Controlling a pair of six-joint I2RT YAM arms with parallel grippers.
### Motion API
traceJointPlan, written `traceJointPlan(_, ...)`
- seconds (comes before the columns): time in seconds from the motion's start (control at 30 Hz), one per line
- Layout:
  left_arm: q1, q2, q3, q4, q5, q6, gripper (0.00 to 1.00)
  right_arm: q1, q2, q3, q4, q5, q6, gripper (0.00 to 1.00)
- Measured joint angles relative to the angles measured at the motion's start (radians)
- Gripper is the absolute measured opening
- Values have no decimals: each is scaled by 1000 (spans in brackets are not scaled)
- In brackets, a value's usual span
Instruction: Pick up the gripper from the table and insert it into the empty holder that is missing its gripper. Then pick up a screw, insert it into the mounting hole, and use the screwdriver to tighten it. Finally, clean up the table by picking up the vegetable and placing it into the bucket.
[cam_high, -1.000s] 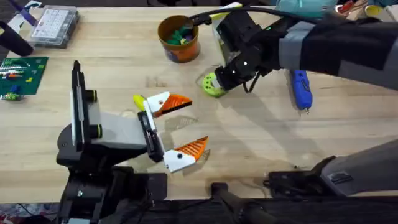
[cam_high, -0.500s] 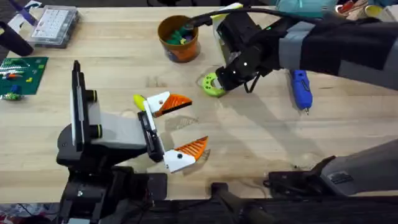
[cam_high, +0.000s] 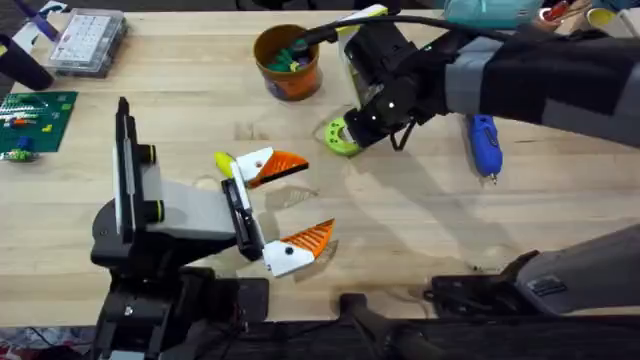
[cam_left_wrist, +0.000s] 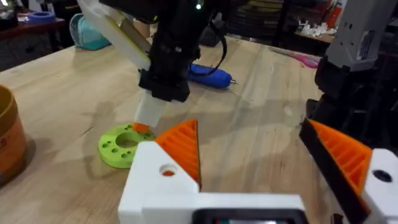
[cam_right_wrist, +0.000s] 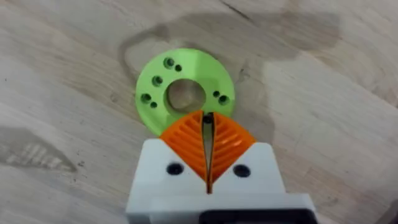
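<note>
The lime-green ring lies flat on the table (cam_high: 420, 220), right of the orange bucket (cam_high: 288, 62) (cam_left_wrist: 6, 143). My right gripper (cam_high: 352, 134) (cam_left_wrist: 143, 126) (cam_right_wrist: 207, 132) points down at the ring's rim. Its orange pads are shut together, their tips touching the ring's edge beside the central hole. The blue screwdriver (cam_high: 483, 142) (cam_left_wrist: 208, 73) lies partly beneath that arm. My left gripper (cam_high: 298, 202) (cam_left_wrist: 261, 155) hovers open near the table's front, with nothing between its fingers.
The bucket holds several coloured pieces. A clear compartment box (cam_high: 88, 40) and a green board (cam_high: 35, 120) sit at the far left. Bare tabletop stretches between the two grippers and to the front right.
My right gripper has closed at the ring. The ring and the left arm have stayed in place.
</note>
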Motion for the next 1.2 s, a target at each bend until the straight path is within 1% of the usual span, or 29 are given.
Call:
traceJointPlan(0.6,0,0,0,0,0,0,986,0,1,0,3,2,0,7)
traceJointPlan(0.8,0,0,0,0,0,0,986,0,-59,15,-52,2,-1,7)
traceJointPlan(0.97,0,0,0,0,0,0,986,0,-111,103,-133,2,-6,7)
traceJointPlan(1.2,0,0,0,0,0,0,986,0,-123,292,-319,-1,-50,7)
